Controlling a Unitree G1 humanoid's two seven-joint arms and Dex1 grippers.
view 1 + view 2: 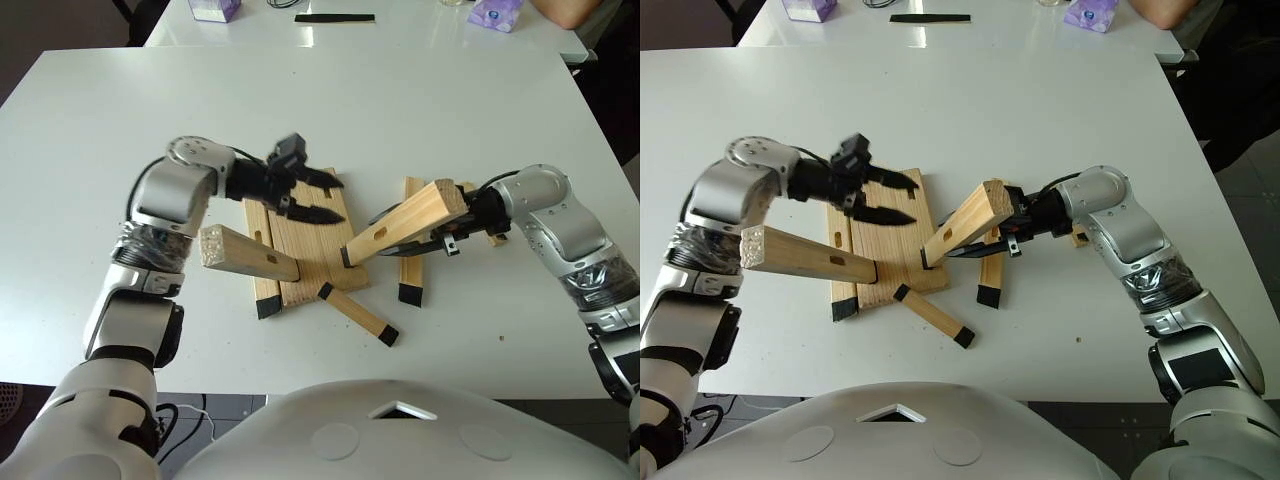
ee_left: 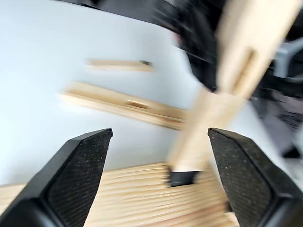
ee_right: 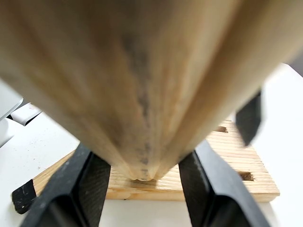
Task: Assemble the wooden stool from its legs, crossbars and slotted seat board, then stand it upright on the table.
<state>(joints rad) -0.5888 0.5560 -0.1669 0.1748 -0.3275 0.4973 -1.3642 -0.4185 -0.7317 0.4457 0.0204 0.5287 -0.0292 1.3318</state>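
Pale wood lay scattered over the middle of the white table [image 1: 120, 120]. The slotted seat board [image 1: 305, 250] lay flat among it, its grain running away from the robot.

The left gripper [image 1: 338, 200] hovered just above the far half of that board with its two black fingers [image 2: 80, 175] spread wide and nothing between them. In the left wrist view the board's planks showed directly below the pads.

The right gripper [image 1: 432, 226] was clamped on a thick leg [image 1: 385, 236] around the middle of its length. In the right wrist view the black fingers [image 3: 90, 184] pressed against either side of the timber. The leg was held at a slant, its fat end raised towards the robot's right. Its dark-capped narrow end was down at the right edge of the seat board, touching it or very nearly; I could not tell which.

A second thick leg [image 1: 245, 255], with a slot cut into its side, rested with its narrow end on the left part of the board. Its blunt end stuck out past the board towards the left arm.

A slim crossbar [image 1: 358, 314] with black tips at both ends lay on the table in front of the board, close to its near right corner. Another black-tipped piece [image 1: 411, 272] lay just beside the board on the right, passing under the held leg.
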